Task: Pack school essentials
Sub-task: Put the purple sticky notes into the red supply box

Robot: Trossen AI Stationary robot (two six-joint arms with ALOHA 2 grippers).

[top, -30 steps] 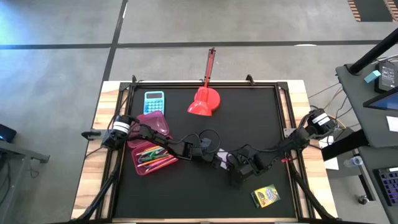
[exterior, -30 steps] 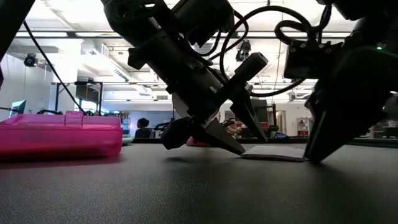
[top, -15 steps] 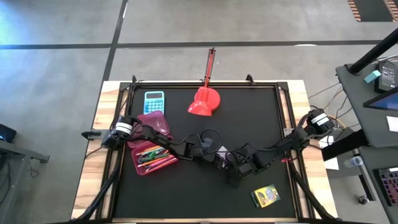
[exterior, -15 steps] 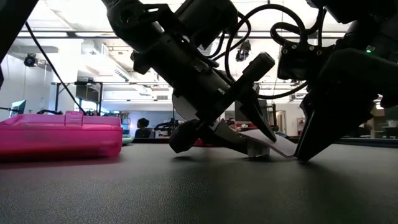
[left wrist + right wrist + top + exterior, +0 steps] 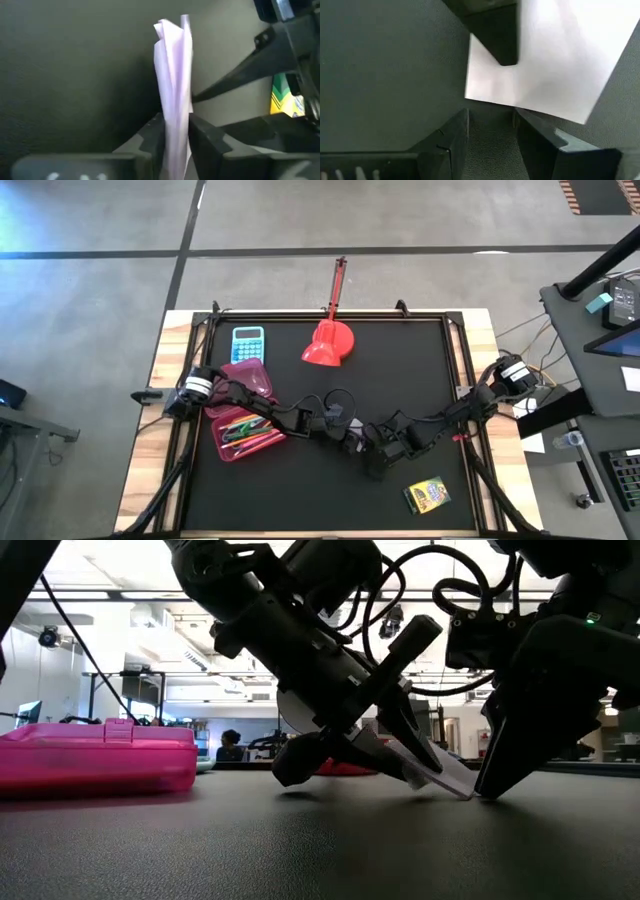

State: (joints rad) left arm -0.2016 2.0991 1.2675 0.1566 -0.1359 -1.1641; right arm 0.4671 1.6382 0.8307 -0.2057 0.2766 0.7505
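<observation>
The left gripper (image 5: pixel 174 131) pinches the white paper square (image 5: pixel 173 75) on edge, tilted above the mat at lower centre of the high view. The right gripper (image 5: pixel 490 131) stands spread beside it, just below the sheet.

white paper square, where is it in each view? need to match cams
High: thin white paper square mid-table, mostly hidden between the two hands.
Low: tilted, right of centre.
Left wrist: edge-on, pinched by the left hand.
Right wrist: broad sheet beyond the open right hand.
Shared landmark: green-yellow crayon box, in the high and left wrist views.
</observation>
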